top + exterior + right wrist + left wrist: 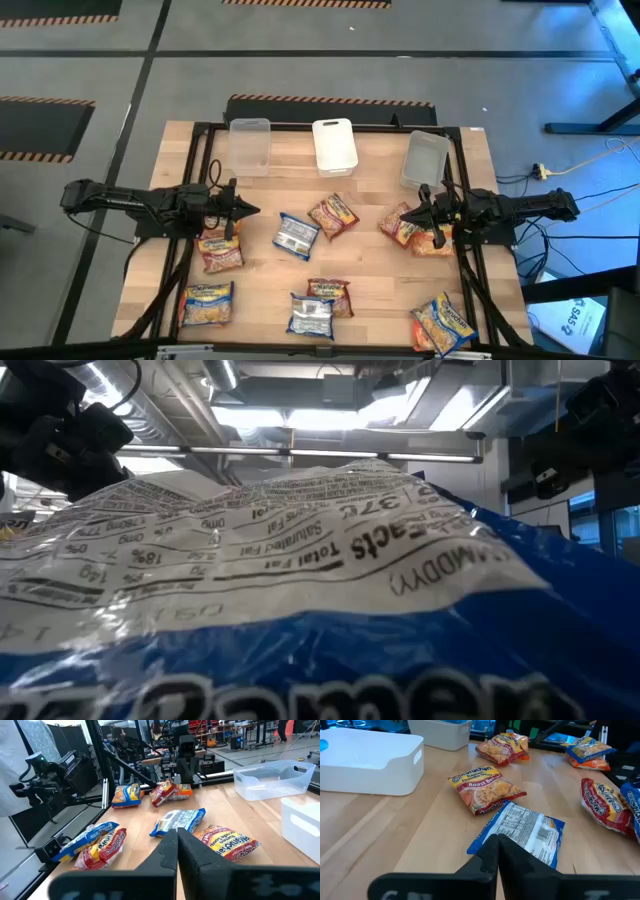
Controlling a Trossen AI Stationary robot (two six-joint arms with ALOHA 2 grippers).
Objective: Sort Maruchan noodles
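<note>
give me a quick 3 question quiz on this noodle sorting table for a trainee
1. True or false: the left gripper holds a noodle packet.
2. How many bins stand along the table's far edge? A) two B) three C) five
3. Which side of the blue packet near the table's middle faces up?

Key:
1. False; it is shut on nothing, and so is the right gripper.
2. B: a clear bin, a white bin and another clear bin.
3. The printed nutrition-facts back.
</note>
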